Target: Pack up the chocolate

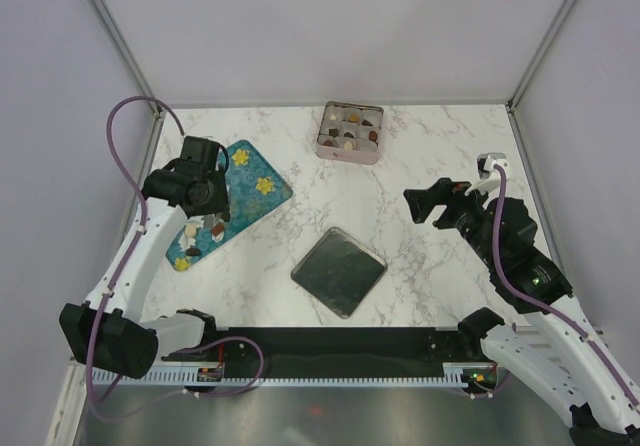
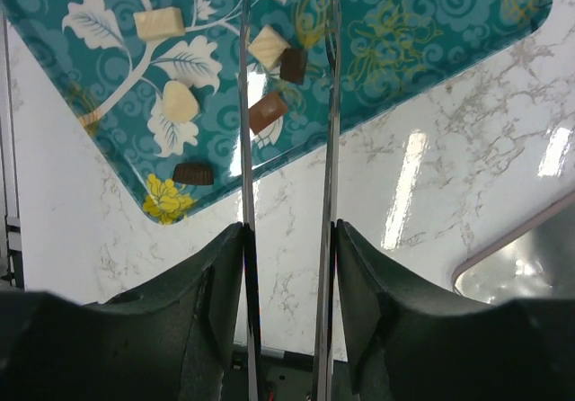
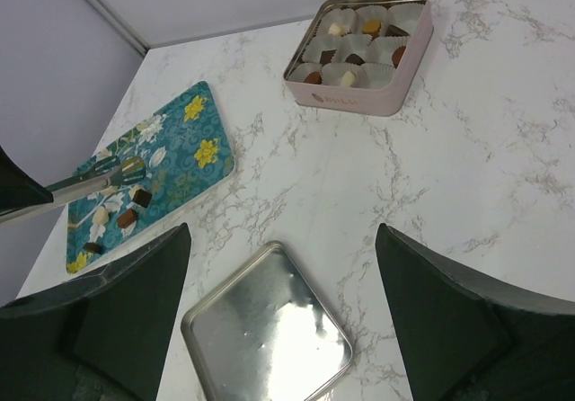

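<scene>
Left gripper (image 2: 287,5) blades moving over the chocolate (image 2: 180,102) on the teal tray (image 2: 431,50)

Jaws are partway apart with nothing pinched. A dark piece (image 2: 292,64) lies loose between the two thin blades, a whitish piece (image 2: 268,46) and a reddish-brown piece (image 2: 271,111) sit right against the left blade, and the others are off to the left of it. Right gripper (image 3: 283,239) is spread wide and empty, with the lid (image 3: 269,329) just below it and the tin (image 3: 359,102) well beyond its tips, several of its paper cups filled. My worry: those three are bunched so tight that a squeeze could grab two at once or flick one off the glossy tray. Blades that skinny could also drop a piece on the long trip to the tin.
</scene>
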Motion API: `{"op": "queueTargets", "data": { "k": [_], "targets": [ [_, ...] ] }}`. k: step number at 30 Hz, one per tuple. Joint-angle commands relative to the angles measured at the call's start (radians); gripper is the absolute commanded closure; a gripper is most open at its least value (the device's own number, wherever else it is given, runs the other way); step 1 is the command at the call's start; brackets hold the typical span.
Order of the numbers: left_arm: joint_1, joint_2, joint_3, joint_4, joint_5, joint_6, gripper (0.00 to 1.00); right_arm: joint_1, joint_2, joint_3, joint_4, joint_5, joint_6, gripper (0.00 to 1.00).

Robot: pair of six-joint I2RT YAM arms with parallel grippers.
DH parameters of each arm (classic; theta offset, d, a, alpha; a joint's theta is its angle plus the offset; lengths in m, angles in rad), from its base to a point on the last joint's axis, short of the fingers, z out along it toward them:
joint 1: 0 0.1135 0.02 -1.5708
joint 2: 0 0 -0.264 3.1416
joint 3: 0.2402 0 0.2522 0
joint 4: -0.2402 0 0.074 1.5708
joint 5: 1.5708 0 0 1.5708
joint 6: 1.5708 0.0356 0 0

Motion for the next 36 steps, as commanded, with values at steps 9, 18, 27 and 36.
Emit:
{"op": "queueTargets", "data": {
  "k": [9, 18, 27, 36],
  "targets": [
    [0.019, -0.039, -0.055, -0.022, 0.080, -0.009, 0.53, 0.004, -0.009, 0.003, 0.036, -0.039, 0.014, 0.08],
    [0.019, -0.025, -0.080, -0.026, 0.095, -0.006, 0.55, 0.004, -0.005, 0.007, 0.036, -0.046, 0.016, 0.08],
    [0.019, -0.014, -0.098, -0.028, 0.094, 0.003, 0.58, 0.006, 0.012, 0.011, 0.040, -0.048, 0.016, 0.08],
    [0.020, -0.011, -0.085, -0.031, 0.098, 0.008, 0.69, 0.004, 0.007, 0.002, 0.045, -0.049, 0.022, 0.08]
  ]
}}
